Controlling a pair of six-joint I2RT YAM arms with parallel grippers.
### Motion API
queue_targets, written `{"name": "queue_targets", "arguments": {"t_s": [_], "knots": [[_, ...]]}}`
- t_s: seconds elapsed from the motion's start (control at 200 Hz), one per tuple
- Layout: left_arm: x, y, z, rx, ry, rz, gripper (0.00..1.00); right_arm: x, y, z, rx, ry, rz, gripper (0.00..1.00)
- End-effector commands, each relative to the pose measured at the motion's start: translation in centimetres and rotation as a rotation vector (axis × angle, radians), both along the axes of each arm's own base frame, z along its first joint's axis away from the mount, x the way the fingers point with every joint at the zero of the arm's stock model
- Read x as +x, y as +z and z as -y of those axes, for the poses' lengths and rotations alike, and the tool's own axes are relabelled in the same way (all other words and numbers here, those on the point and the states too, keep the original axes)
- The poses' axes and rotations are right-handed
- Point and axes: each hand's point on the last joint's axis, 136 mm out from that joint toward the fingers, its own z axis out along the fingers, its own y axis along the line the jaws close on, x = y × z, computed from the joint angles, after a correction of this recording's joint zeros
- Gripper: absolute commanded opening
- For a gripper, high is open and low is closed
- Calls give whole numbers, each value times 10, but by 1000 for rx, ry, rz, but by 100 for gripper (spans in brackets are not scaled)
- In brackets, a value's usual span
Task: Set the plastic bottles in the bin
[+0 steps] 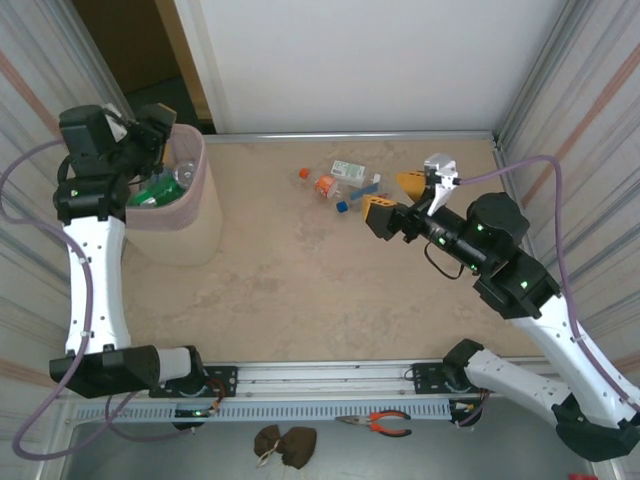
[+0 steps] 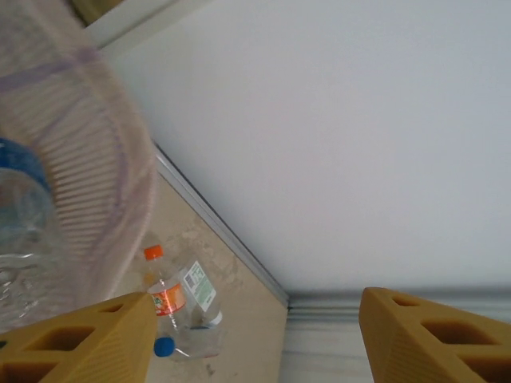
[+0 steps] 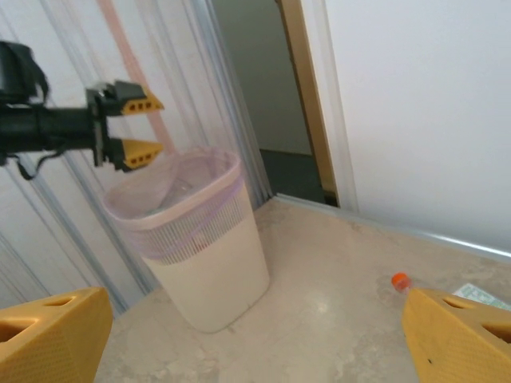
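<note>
Left gripper [image 3: 137, 126] hung at the bin [image 3: 207, 271] rim, fingers spread, empty; right gripper [image 1: 394, 197], fingers wide, sat beside the bottles [image 1: 347, 171].

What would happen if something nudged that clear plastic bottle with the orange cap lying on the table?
Lying on its side on the smooth beige tabletop, the clear orange-capped plastic bottle would probably roll. It looks possibly empty, so likely light and quick to skid. Its thin wall might dent when squeezed.
</note>
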Motion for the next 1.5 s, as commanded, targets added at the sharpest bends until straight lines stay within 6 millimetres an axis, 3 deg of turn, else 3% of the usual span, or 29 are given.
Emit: {"name": "queue_targets", "arguments": {"t_s": [0.0, 0.15, 0.281, 0.351, 0.611, 0.767, 1.027, 1.207, 1.343, 1.468, 1.498], "knots": [[-6, 45, 25, 220, -112, 209, 68, 16, -9, 13, -23, -99, -72, 92], [-22, 53, 58, 376, -159, 332, 65, 45, -41, 27, -46, -208, -213, 92], [-39, 48, 77, 473, -203, 406, 63, 71, -74, 42, -31, -288, -364, 92], [-45, 40, 83, 495, -240, 411, 73, 84, -90, 47, -12, -326, -437, 92], [-83, 0, 123, 550, -518, 567, 80, 129, -144, 72, 106, -645, -710, 91], [-91, -39, 123, 604, -573, 488, 79, 153, -174, 79, 113, -811, -833, 90], [-112, -65, 118, 640, -588, 487, 79, 206, -230, 65, 41, -919, -974, 87], [-121, -76, 122, 607, -617, 482, 78, 240, -274, 54, 3, -946, -1078, 84], [-127, -72, 121, 624, -620, 502, 77, 258, -305, 52, 10, -977, -1135, 81], [-133, -67, 118, 644, -601, 528, 78, 266, -327, 52, -4, -998, -1168, 80], [-133, -67, 117, 645, -600, 529, 78, 274, -320, 49, 16, -995, -1154, 80]]}}
